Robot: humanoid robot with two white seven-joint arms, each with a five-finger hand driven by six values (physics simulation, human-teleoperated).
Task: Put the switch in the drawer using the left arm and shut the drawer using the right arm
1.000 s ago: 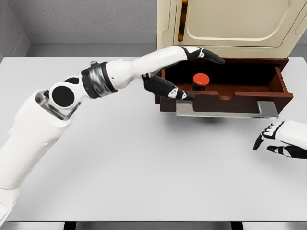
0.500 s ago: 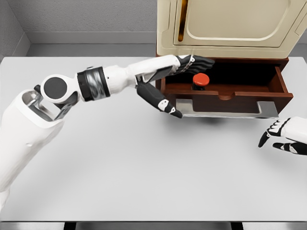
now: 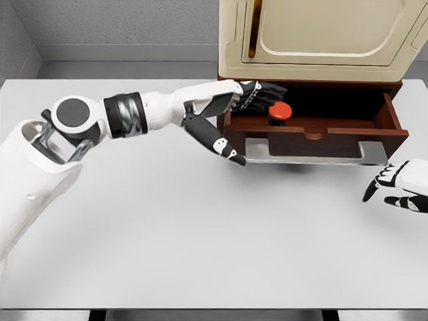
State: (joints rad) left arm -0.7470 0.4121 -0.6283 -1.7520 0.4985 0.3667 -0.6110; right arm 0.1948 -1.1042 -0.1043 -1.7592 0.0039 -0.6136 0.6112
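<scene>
Small red-capped, black-based push-button switch [image 3: 280,112] sits inside the dark wooden drawer [image 3: 314,134]: likely light, rigid; grip its base. Left hand [image 3: 231,120], at its 9 o'clock, is spread, empty

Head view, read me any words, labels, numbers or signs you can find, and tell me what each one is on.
None can be read. The red switch in the open drawer, the cream cabinet, the table, the left hand and the right hand all show plain surfaces with no print.
</scene>
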